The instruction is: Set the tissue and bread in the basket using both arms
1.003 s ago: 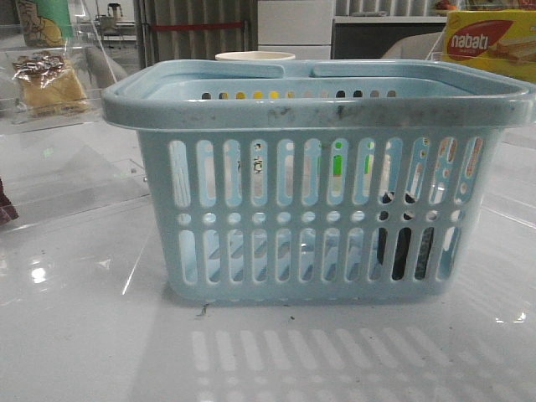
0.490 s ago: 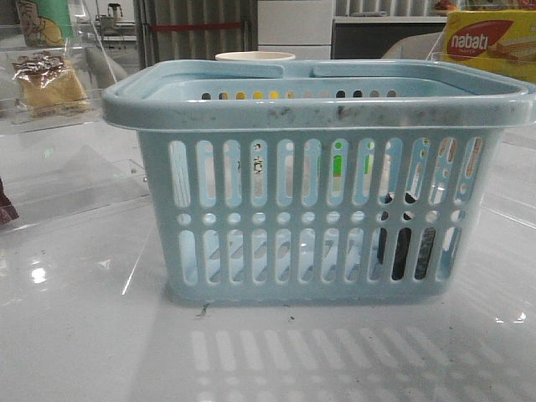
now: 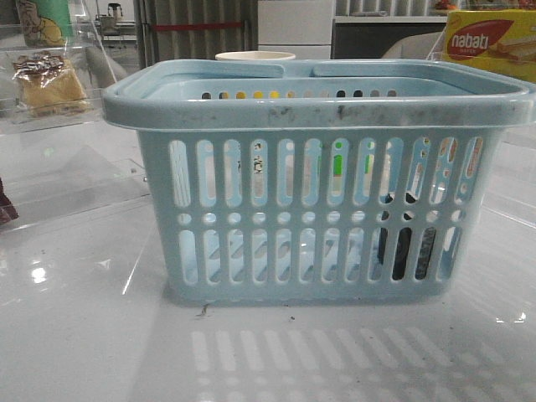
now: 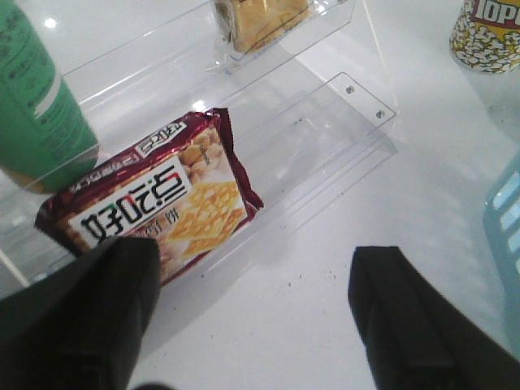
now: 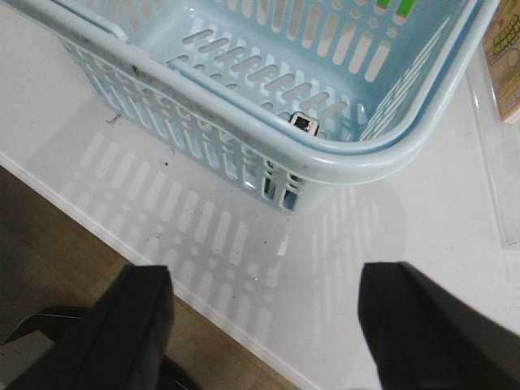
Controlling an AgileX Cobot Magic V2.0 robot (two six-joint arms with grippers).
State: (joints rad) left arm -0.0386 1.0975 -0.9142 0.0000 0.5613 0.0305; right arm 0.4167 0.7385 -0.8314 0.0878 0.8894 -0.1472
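The light blue basket [image 3: 318,109] stands in the middle of the table. The tissue [image 3: 402,243], a dark pack, stands inside its front right corner and shows through the slots; its top shows inside the rim in the right wrist view [image 5: 302,123]. The wrapped bread [image 3: 50,84] lies on a clear shelf at the back left, and shows in the left wrist view [image 4: 260,20]. My left gripper [image 4: 252,313] is open and empty over bare table, short of the shelf. My right gripper [image 5: 260,325] is open and empty over the table's front edge, near the basket's corner [image 5: 349,154]. Neither gripper shows in the front view.
On the clear shelf [image 4: 349,122] near the left gripper lie a red cracker pack [image 4: 154,203] and a green can [image 4: 36,106]. A popcorn cup [image 4: 487,32] stands beyond. A yellow-red nabati box [image 3: 490,42] is at the back right. Brown floor [image 5: 49,244] lies past the table edge.
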